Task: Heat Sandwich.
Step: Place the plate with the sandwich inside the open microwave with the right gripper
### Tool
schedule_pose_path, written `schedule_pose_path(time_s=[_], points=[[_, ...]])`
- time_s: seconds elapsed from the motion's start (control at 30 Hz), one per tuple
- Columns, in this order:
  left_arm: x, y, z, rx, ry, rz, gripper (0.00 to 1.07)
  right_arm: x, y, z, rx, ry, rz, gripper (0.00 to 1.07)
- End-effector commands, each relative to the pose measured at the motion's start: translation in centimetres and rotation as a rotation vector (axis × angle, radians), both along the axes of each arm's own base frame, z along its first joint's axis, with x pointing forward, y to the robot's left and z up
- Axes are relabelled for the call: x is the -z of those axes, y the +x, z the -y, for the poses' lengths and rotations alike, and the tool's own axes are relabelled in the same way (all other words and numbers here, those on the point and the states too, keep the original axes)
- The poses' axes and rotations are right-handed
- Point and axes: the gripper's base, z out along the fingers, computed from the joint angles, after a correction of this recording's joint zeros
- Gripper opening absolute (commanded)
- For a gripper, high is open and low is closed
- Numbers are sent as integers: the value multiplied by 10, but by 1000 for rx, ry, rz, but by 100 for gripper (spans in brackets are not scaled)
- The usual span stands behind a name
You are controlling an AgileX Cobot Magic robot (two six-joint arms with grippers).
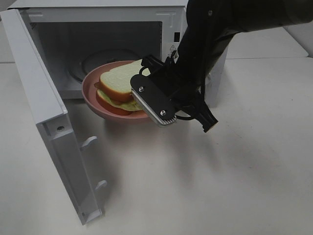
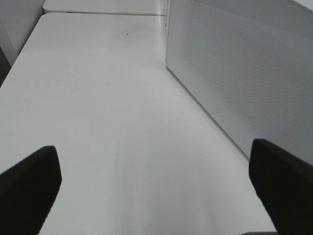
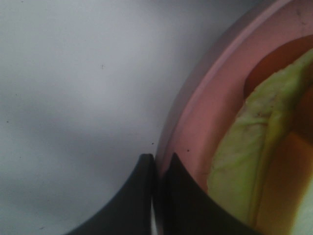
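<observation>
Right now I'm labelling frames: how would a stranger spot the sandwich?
Find the white microwave, door open. At its mouth the black right gripper pinches a round pink plate. The sandwich lies on it: pale bread, orange-brown crust, green leaf.

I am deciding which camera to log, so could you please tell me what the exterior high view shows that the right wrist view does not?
Only exterior high: the microwave, its open door and the top bread slice of the sandwich. Only right wrist: the jaws of the right gripper pinching the rim of the pink plate. Both: the gripper, the plate and the leafy filling.
</observation>
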Motion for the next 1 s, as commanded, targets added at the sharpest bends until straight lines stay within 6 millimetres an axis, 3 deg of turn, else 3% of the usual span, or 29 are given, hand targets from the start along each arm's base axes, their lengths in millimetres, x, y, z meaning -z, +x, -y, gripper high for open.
schedule_pose_path(time_s=[0.03, 1.0], points=[[0, -3, 0, -1, -1, 31, 99, -4, 8, -8, 17, 18, 7, 2], [0, -3, 0, -1, -1, 31, 99, -15, 65, -46, 108, 24, 30, 3]])
